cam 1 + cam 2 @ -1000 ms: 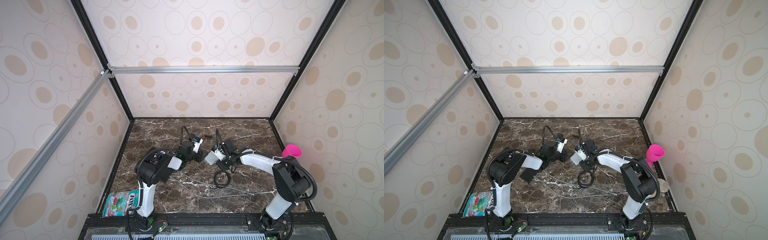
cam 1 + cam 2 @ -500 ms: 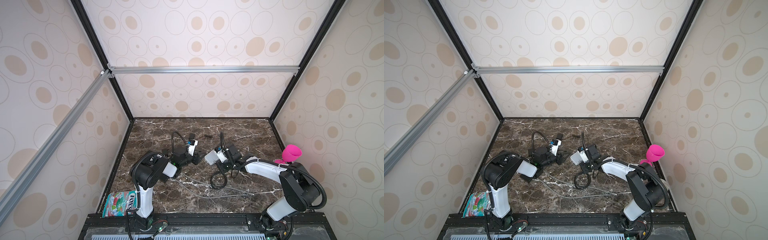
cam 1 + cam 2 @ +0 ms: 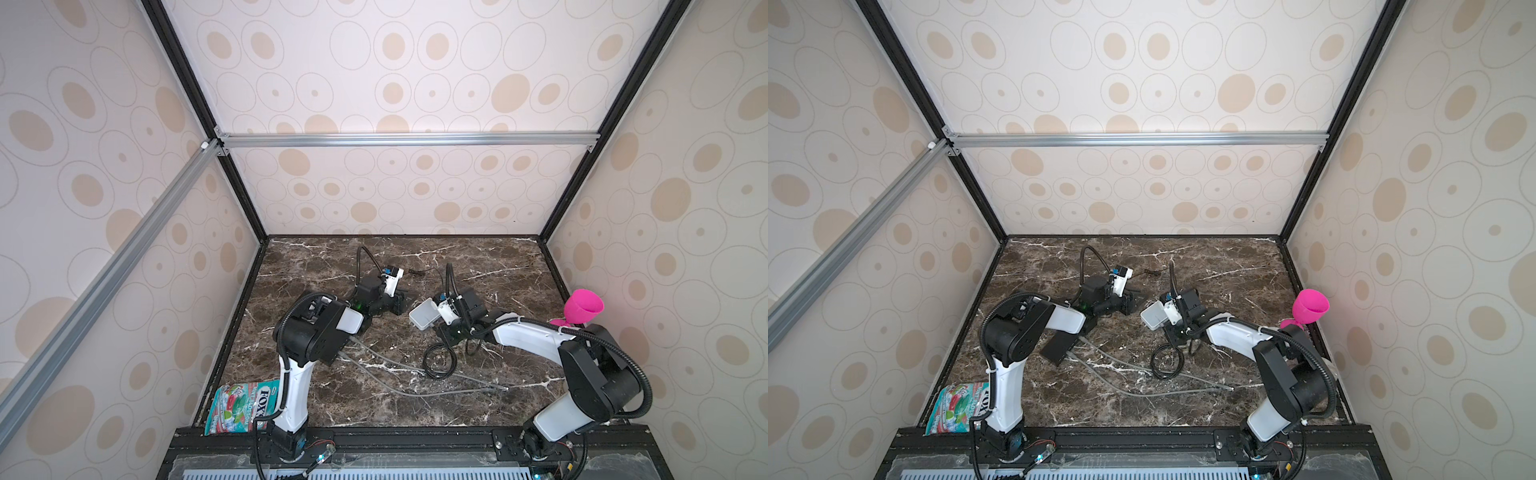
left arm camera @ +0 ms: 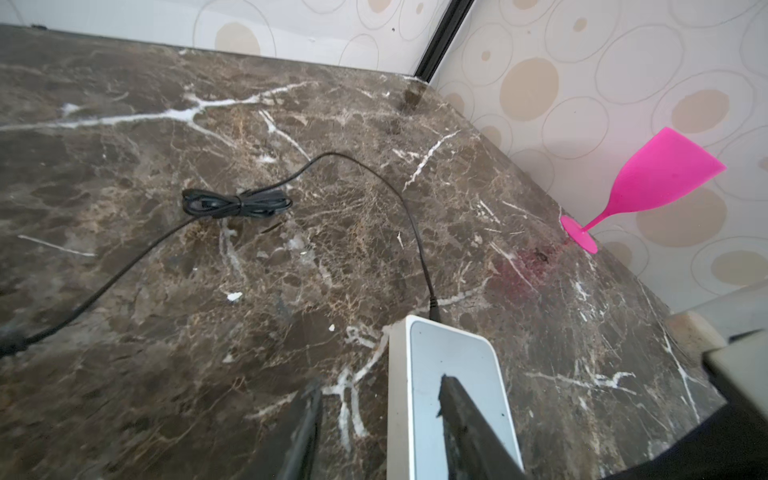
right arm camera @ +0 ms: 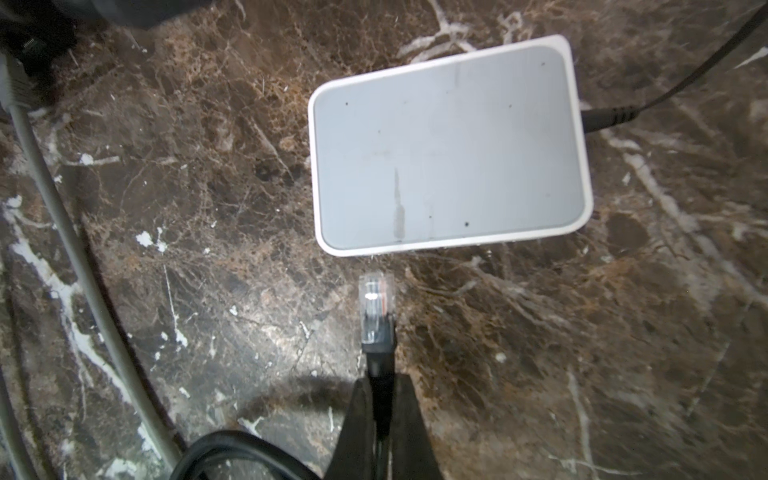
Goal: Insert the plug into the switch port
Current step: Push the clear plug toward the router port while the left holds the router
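White switch [image 5: 449, 145] sits unmoved; right fingers [image 5: 357, 436] still pinch the plug [image 5: 376, 307].

The plug [image 5: 376, 293] is just beside the switch [image 5: 449, 145]; goblet [image 3: 582, 308] far right.

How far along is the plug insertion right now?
Done: the right gripper is shut on the black cable just behind the Ethernet plug. In hand: the plug points at the white switch, just short of its edge. To do: seat it in a port; the left gripper is open at the switch, not clamping it.
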`<action>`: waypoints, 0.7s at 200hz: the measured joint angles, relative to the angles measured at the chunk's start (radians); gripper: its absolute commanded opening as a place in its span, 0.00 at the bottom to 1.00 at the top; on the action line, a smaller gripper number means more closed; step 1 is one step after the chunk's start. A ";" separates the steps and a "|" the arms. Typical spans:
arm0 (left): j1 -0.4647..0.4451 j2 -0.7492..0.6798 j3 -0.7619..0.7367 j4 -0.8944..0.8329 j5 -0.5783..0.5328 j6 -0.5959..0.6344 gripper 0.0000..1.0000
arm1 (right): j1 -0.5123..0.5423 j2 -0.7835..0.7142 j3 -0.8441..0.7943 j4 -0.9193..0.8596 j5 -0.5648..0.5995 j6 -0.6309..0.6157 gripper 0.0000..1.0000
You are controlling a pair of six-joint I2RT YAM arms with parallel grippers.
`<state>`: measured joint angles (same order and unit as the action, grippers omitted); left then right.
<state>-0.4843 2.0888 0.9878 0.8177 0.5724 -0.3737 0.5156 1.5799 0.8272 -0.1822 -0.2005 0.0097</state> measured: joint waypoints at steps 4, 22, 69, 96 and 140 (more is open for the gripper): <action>0.000 0.005 0.003 -0.010 0.000 0.002 0.46 | -0.004 0.006 0.006 -0.005 -0.008 -0.001 0.00; 0.000 0.016 0.007 -0.048 0.007 0.004 0.46 | -0.018 0.048 0.038 -0.012 -0.027 -0.007 0.00; 0.000 0.025 0.019 -0.080 0.033 0.004 0.46 | -0.019 0.088 0.054 -0.003 -0.037 -0.005 0.00; -0.005 0.050 0.044 -0.082 0.051 0.004 0.47 | -0.019 0.055 0.007 0.026 -0.019 0.021 0.00; -0.025 0.109 0.163 -0.188 0.055 0.043 0.47 | -0.019 0.008 -0.049 0.022 0.011 0.050 0.00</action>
<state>-0.5095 2.1979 1.1503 0.6300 0.6270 -0.3305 0.4969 1.5875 0.7784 -0.1600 -0.1894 0.0593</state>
